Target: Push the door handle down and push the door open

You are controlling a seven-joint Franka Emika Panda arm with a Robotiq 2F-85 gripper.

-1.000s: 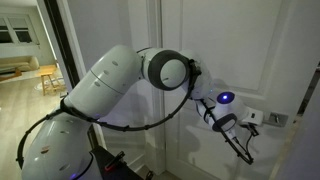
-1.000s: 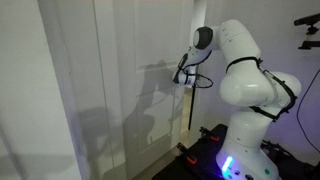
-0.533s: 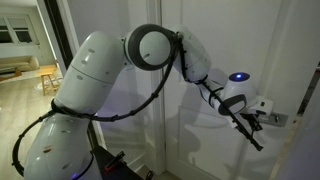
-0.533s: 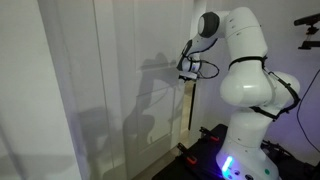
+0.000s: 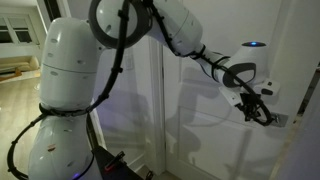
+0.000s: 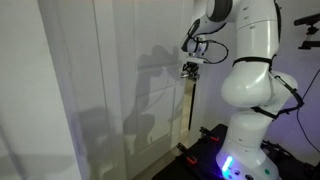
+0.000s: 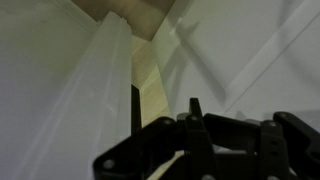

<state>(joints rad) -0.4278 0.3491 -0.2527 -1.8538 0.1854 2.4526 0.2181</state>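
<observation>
The white panelled door (image 5: 205,135) fills the middle of an exterior view and shows as a pale surface in another exterior view (image 6: 110,90). The small silver door handle (image 5: 280,119) sits near the door's right edge and is partly covered by my gripper. My gripper (image 5: 260,110) is right against the handle's left end, at or just above its height; contact is unclear. It also shows close to the door (image 6: 190,68). In the wrist view the dark fingers (image 7: 193,108) look pressed together and hold nothing, with door moulding (image 7: 110,70) behind.
A dark-framed doorway (image 5: 52,30) at the left opens onto a room with a wooden stool (image 5: 47,78). My base and white arm links (image 6: 250,110) stand close to the door. A pale wall edge (image 5: 308,110) runs right of the handle.
The arm has lifted and stretched out to the right. The gripper has moved up along the door, from below-left of the handle to right against it.
</observation>
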